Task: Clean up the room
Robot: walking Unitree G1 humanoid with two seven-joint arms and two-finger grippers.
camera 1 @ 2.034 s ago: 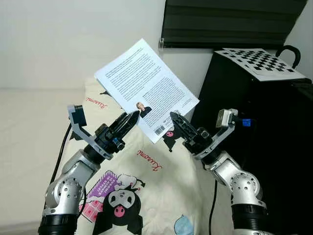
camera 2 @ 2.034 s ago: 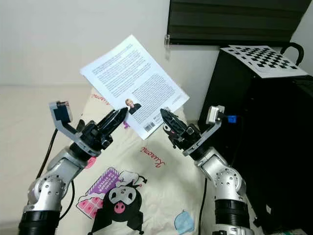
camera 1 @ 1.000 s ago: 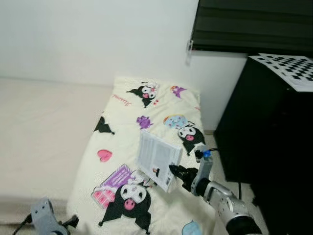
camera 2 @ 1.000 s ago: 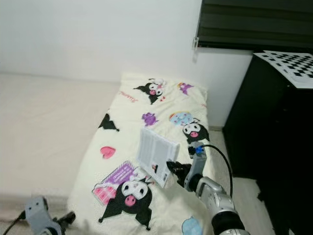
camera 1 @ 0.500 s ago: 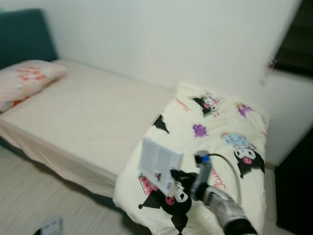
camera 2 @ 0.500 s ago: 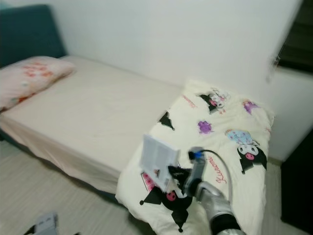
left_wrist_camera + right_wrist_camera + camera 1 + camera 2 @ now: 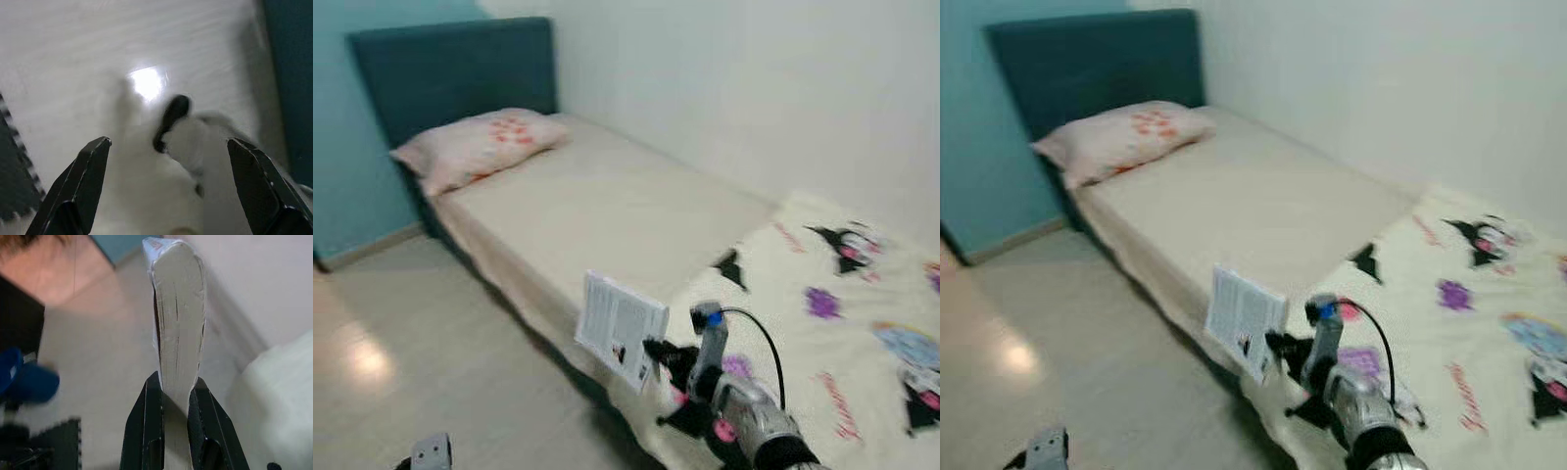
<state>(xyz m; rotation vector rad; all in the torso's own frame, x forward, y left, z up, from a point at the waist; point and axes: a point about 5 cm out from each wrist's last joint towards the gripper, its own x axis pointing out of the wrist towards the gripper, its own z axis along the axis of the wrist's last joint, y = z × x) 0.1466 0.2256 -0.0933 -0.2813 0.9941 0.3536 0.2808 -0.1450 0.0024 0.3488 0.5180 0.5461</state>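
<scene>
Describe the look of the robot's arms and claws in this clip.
The right arm is silver metal with rounded joints; a black cable loops over it and a blue part tops the wrist. The right claw and left claw each have two long black tapered fingers. A grey block sits at the left wrist.

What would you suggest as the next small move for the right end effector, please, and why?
Probably keep the grip and carry on: the right end effector is clamped on the white paperback book, held upright over the edge of the beige bed. No shelf or desk is in view, so there is nowhere to set it down.
</scene>
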